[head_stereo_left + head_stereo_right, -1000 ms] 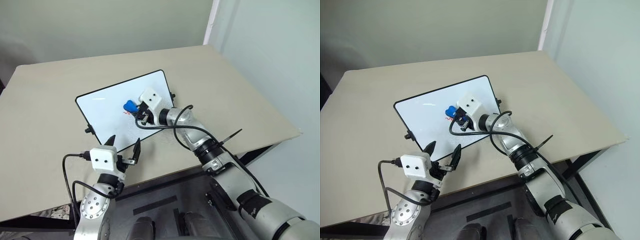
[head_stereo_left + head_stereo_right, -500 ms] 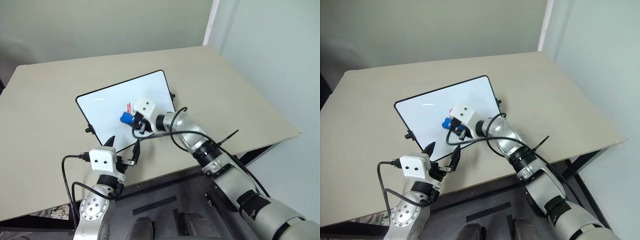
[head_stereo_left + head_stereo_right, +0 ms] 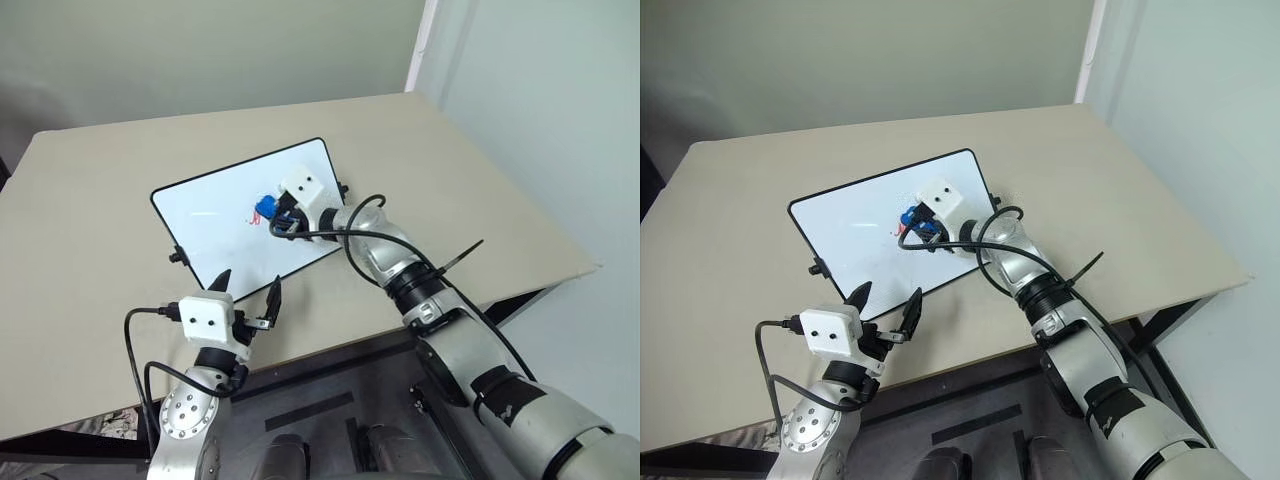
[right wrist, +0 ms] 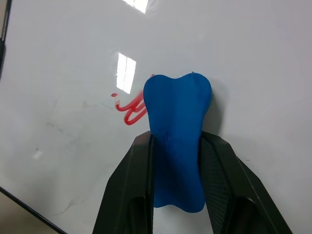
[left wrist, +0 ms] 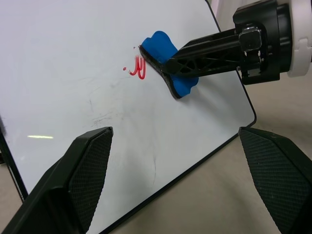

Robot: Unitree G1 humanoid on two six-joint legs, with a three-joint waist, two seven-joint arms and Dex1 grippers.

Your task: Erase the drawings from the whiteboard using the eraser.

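Observation:
The whiteboard (image 3: 215,215) stands tilted on the beige table, glossy white with a thin black frame. Near its middle sits the small red scribble of the drawings (image 5: 138,68) (image 4: 130,109). My right gripper (image 3: 275,216) is shut on the blue eraser (image 4: 176,141) (image 5: 168,61), which rests on the board with its edge touching the right side of the red strokes. My left gripper (image 3: 247,295) hovers open over the table's near edge, just short of the board's front corner, holding nothing; its black fingers (image 5: 83,175) stand wide apart.
The beige table (image 3: 450,190) stretches wide to the right of the board and behind it. A white wall rises at the back. A black cable (image 3: 345,235) loops off my right wrist above the board's right edge.
My right gripper carried the eraser toward the near side of the board, uncovering the red marks, then back up against their right side. The left arm stayed still.

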